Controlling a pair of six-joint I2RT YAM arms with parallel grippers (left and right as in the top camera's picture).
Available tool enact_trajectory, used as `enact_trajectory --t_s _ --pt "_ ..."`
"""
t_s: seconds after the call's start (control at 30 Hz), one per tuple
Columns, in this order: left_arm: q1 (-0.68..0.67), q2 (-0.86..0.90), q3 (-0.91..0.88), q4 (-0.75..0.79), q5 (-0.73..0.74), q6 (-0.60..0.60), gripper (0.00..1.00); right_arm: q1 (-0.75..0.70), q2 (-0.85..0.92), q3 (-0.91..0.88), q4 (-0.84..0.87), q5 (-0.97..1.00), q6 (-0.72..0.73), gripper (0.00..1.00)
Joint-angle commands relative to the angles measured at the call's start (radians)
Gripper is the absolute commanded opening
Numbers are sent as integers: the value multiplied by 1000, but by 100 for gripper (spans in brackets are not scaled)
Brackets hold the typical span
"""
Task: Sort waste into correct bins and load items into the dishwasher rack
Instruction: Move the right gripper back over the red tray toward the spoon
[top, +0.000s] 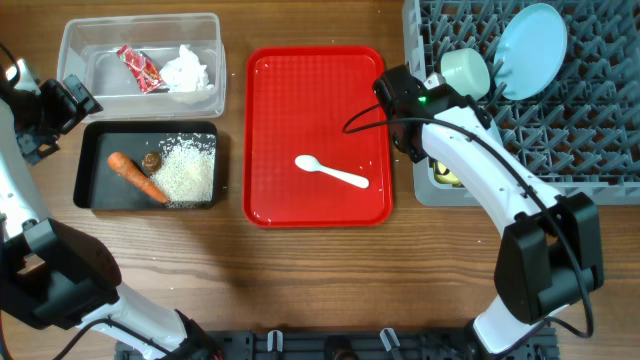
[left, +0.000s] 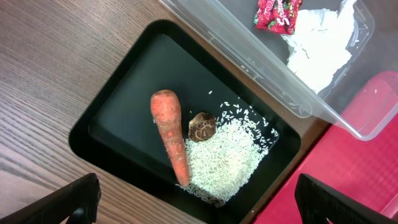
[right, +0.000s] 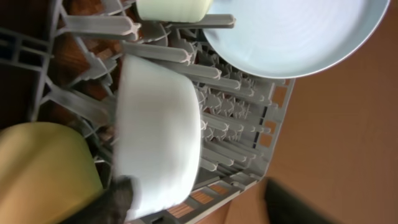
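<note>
The clear tub (top: 75, 45) holds the red wrapper (top: 139, 68) and the white tissue (top: 187, 70). The black tray (top: 95, 160) holds the carrot (top: 137, 175), the brown morsel (top: 152, 160) and the rice (top: 187, 168). The white spoon (top: 332, 172) lies on the red tray. The grey rack (top: 580, 130) holds the light-blue plate (top: 530, 50), the pale-green bowl (top: 465, 72), the light-blue bowl (right: 158, 130) and the yellow cup (right: 43, 168). My right gripper (right: 208, 199) is open at the rack's left edge, one finger beside the light-blue bowl. My left gripper (left: 199, 205) is open and empty above the black tray (left: 112, 112).
The red serving tray (top: 270, 130) lies between the bins and the rack. Bare wooden table (top: 300, 270) runs along the front. The right arm reaches over the rack's front left corner. The clear tub's rim (left: 261, 68) borders the black tray.
</note>
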Motion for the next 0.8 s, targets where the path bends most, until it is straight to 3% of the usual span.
enact_trajectory --t_s 0.0,0.33,0.4,0.47,0.6,0.67,0.77 --pt "0 -27 6 0 2 -2 100 2 -22 -7 -1 -19 40 85" --pt "0 -27 6 0 2 -2 100 -5 -129 114 66 -20 56 99" --pt "0 -27 6 0 2 -2 100 -5 -171 151 74 -101 51 100" --pt "0 -27 6 0 2 -2 100 2 -206 161 101 -323 45 100" --pt "0 -27 6 0 2 -2 100 6 -227 150 247 -1241 49 99" --pt "0 -27 6 0 2 -2 100 9 -200 123 365 -1410 63 91" --pt "0 -27 6 0 2 -2 100 27 -114 82 461 -1403 126 88"
